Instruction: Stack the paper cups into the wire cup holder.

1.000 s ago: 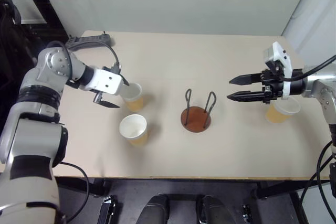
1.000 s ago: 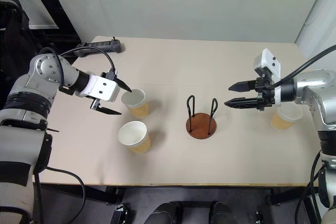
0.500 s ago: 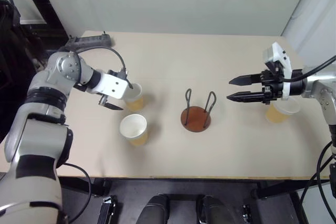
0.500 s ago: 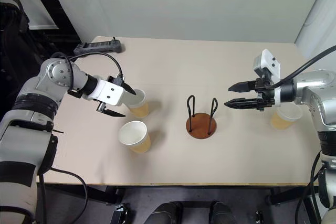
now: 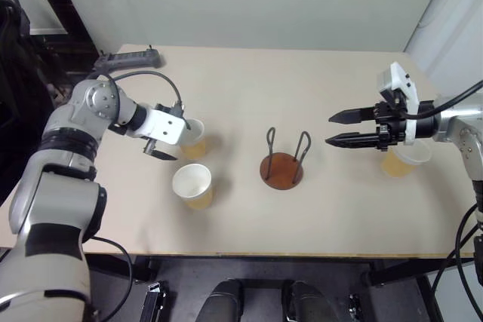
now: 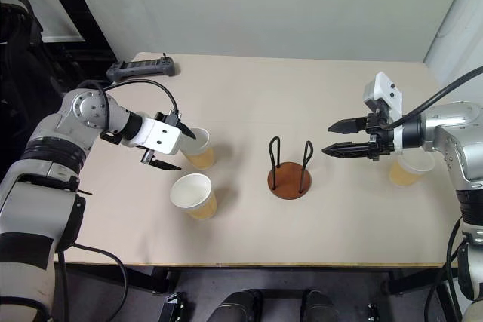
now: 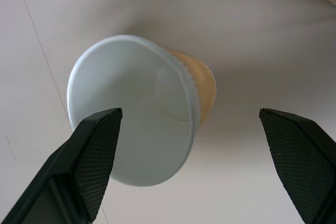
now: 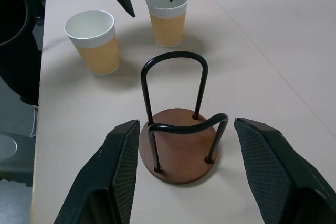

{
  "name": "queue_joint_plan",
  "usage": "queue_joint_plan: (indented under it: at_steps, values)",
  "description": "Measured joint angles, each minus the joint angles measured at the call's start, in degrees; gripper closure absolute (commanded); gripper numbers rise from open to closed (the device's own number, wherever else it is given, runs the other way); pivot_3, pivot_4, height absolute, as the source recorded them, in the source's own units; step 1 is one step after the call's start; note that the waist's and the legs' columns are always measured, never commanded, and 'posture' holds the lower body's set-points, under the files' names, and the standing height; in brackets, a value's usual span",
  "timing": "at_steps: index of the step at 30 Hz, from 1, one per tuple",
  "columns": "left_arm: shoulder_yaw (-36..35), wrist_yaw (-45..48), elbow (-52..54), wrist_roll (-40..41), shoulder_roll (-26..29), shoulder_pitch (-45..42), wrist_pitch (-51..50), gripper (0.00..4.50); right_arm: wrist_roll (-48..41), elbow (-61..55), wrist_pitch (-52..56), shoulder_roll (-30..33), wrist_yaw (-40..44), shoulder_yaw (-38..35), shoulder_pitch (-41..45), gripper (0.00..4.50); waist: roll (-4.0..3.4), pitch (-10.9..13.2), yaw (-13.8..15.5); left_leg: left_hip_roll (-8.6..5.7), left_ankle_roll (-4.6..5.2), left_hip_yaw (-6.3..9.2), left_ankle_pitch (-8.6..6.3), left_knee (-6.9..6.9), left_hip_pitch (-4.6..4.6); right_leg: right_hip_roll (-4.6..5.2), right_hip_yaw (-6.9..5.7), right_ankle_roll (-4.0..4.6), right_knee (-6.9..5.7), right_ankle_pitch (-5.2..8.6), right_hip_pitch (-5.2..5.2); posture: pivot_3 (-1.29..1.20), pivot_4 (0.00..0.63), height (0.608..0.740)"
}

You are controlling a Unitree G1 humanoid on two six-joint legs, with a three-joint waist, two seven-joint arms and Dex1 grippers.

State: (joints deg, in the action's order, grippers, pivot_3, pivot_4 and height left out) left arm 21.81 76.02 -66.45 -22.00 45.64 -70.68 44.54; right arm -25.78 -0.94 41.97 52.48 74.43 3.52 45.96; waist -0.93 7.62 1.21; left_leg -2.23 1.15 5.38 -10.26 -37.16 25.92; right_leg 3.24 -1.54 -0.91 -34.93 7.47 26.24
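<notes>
Three paper cups stand upright on the table. My left gripper (image 5: 181,139) is open at the far-left cup (image 5: 194,141), one finger over its mouth and the other outside its wall; the left wrist view looks down into that cup (image 7: 142,124). A second cup (image 5: 192,186) stands just nearer the front edge. The wire cup holder (image 5: 282,170) stands empty at the table's middle. To its right my right gripper (image 5: 331,129) hovers open, pointing at the holder (image 8: 181,150), with nothing between its fingers. The third cup (image 5: 404,157) stands behind that gripper.
A dark bar-shaped device lies at the back left corner of the beige table (image 5: 241,88). A white wall panel rises past the table's right end.
My left forearm has swung in a little, with its gripper staying open at the far-left cup. The right arm, cups and holder have not moved.
</notes>
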Motion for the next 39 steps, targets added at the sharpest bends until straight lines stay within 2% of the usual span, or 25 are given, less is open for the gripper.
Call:
queue_joint_plan:
  at_steps: [14,17,27,28,39]
  values:
    - [1.5,-5.1,-0.5,-2.7,-0.2,0.1,-0.8,0.00,-0.1,-0.4,1.0,0.0,-0.3,0.0,-0.2,1.60,0.00,0.0,0.0,0.00,-0.01,0.00,0.03,0.00,-0.01,0.01,0.01,0.00,0.00,-0.03,0.00,0.00,0.150,0.740]
    - [1.7,-5.1,-1.0,-2.9,-0.2,0.1,-0.7,0.62,-0.2,-0.6,1.1,0.0,-0.3,0.0,-0.2,1.55,0.00,0.0,0.0,0.00,-0.02,0.00,0.03,0.00,-0.01,0.00,0.01,0.00,0.00,-0.04,0.00,0.00,0.150,0.740]
    - [1.6,-1.9,-1.1,-1.9,-0.8,0.4,-0.8,4.30,-0.5,-0.6,1.2,0.0,-0.4,-0.1,-0.2,1.55,0.00,0.0,0.0,-0.01,-0.02,0.00,0.05,-0.01,-0.01,0.00,0.02,-0.03,0.00,-0.07,0.00,0.00,0.150,0.740]
    - [1.6,-1.2,-1.1,-1.8,-0.8,0.6,-0.9,4.47,-0.5,-0.6,1.2,0.0,-0.4,0.0,-0.2,1.55,0.00,0.0,0.0,0.00,-0.02,0.00,0.05,0.00,-0.01,0.00,0.01,-0.03,0.00,-0.07,0.00,0.00,0.150,0.740]
    - [0.2,4.1,-1.4,1.1,-0.7,0.9,-4.5,4.47,-0.4,-0.6,1.1,0.0,-0.4,0.0,-0.2,1.55,0.00,0.0,0.0,-0.01,-0.01,-0.01,0.06,-0.01,0.00,-0.01,0.01,-0.04,0.00,-0.09,0.00,0.00,0.150,0.740]
